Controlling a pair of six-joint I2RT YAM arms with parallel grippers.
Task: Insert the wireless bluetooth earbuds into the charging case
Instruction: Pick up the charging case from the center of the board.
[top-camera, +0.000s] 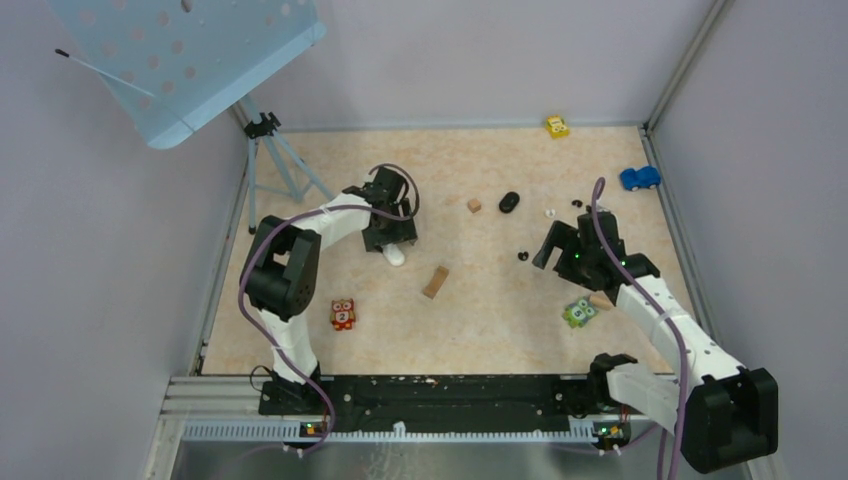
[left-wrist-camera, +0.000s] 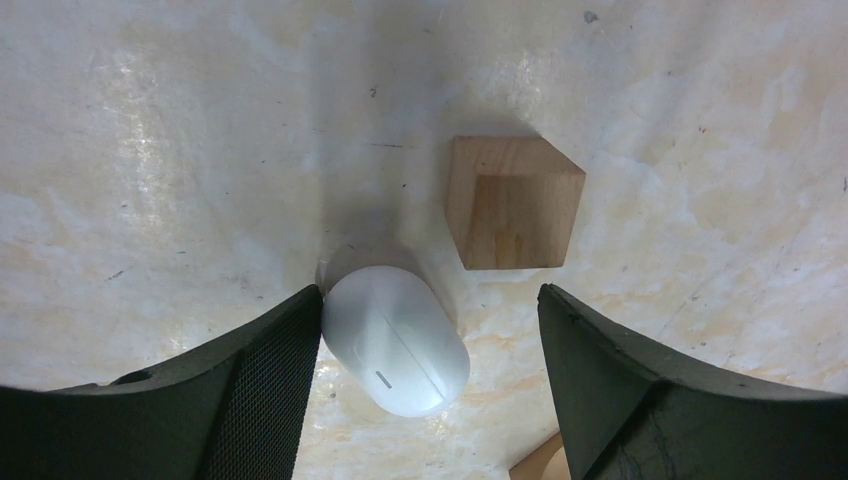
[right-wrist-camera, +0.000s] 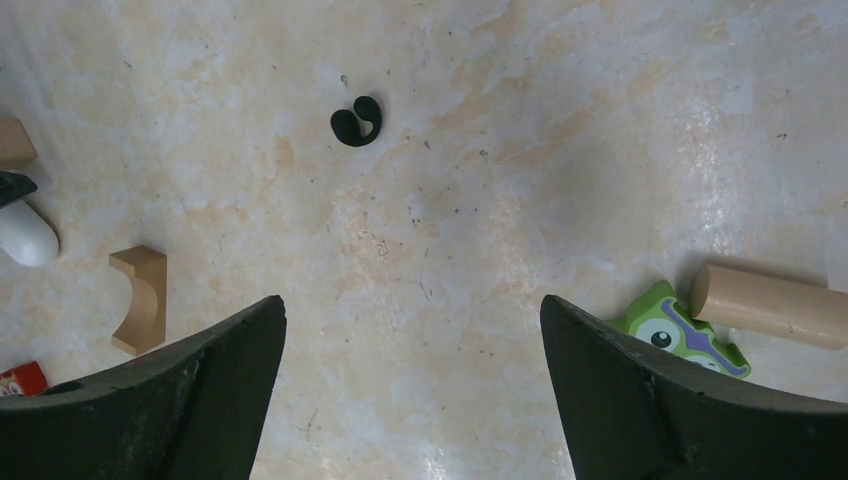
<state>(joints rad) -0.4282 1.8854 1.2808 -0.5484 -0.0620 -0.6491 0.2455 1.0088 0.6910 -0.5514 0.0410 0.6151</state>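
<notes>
A black earbud (right-wrist-camera: 357, 122) lies loose on the surface (right-wrist-camera: 480, 230), ahead of the right gripper (right-wrist-camera: 410, 300) and slightly toward its left finger, well clear of both fingers. In the top view, a white earbud (top-camera: 549, 212) and a second black earbud (top-camera: 577, 204) sit farther back, near each other but apart. A dark oval object (top-camera: 509, 202), too small to identify, lies just left of the white one.

The white charging case (left-wrist-camera: 395, 340) lies on its side with its lid seam closed, between the fingers of the left gripper (left-wrist-camera: 430, 295). It seems to touch the left finger, while a clear gap separates it from the right finger. That gripper stands wide and grips nothing. A tan wooden block (left-wrist-camera: 512, 203) rests just beyond the case, close to it but apart.

The right gripper also stands wide with only bare surface between its fingers. By its right finger lie a green owl toy (right-wrist-camera: 680, 330) and a wooden cylinder (right-wrist-camera: 770, 305), and the two appear to touch. An arched wooden block (right-wrist-camera: 140, 298) lies beside its left finger.
</notes>
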